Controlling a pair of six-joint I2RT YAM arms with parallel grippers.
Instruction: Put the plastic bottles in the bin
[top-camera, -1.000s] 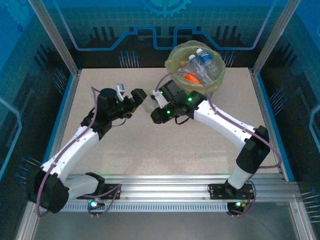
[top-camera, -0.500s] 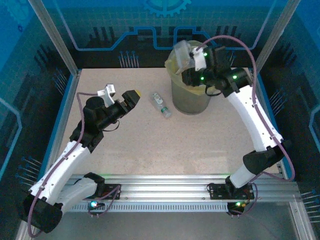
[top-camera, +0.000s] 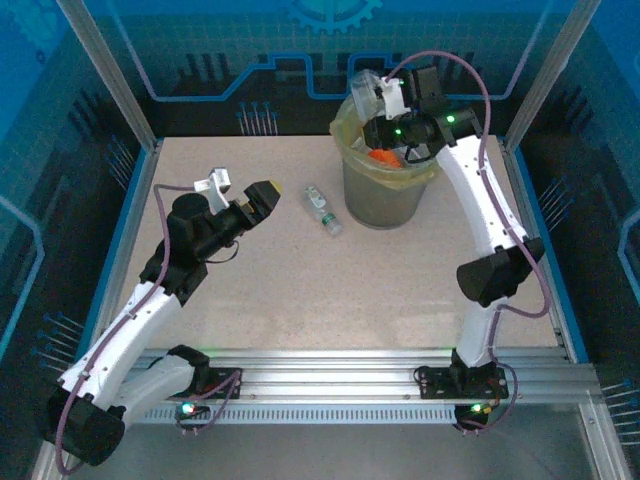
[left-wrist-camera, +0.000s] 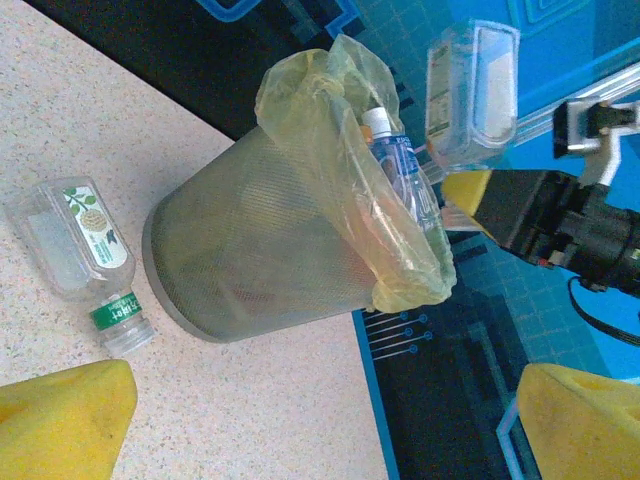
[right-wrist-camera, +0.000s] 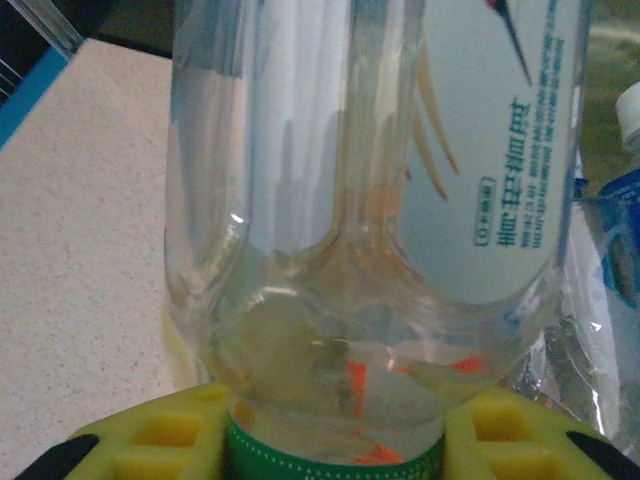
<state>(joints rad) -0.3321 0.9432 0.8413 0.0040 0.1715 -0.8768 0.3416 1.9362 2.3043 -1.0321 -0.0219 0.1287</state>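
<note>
Status: right pincer (top-camera: 377, 98) is clenched on a clear bottle (top-camera: 365, 86) and holds it in the air over the mouth of the bin (top-camera: 385, 200). On my right wrist cam the yellow pads (right-wrist-camera: 160, 435) sit on either side of the neck end, right at a green band (right-wrist-camera: 330, 458). The body points away from the wrist, and a white label with green print faces the lens. From the left wrist cam the held bottle hangs above the rim.

The bin stands upright at the far side of the surface (top-camera: 250, 290), right of centre. It has a grey mesh wall, with a yellow-green bag liner (left-wrist-camera: 340, 100) folded over the rim. Inside I see a bottle with a blue label and white cap (left-wrist-camera: 395, 165), plus something orange (top-camera: 382, 157). I can't tell what the orange item is.

A second bottle (top-camera: 321, 210) lies on its side on the surface just left of the bin, near it but apart. It is clear, with a white label showing a green leaf and a green ring at the neck.

The left pincer (top-camera: 243, 192) is released and empty, jaws wide apart. It hovers above the surface left of that lying bottle, aimed toward it and the bin. Its yellow fingertips (left-wrist-camera: 60, 420) sit in the bottom corners of my left wrist cam, with the lying bottle and the bin framed between them farther out.
</note>
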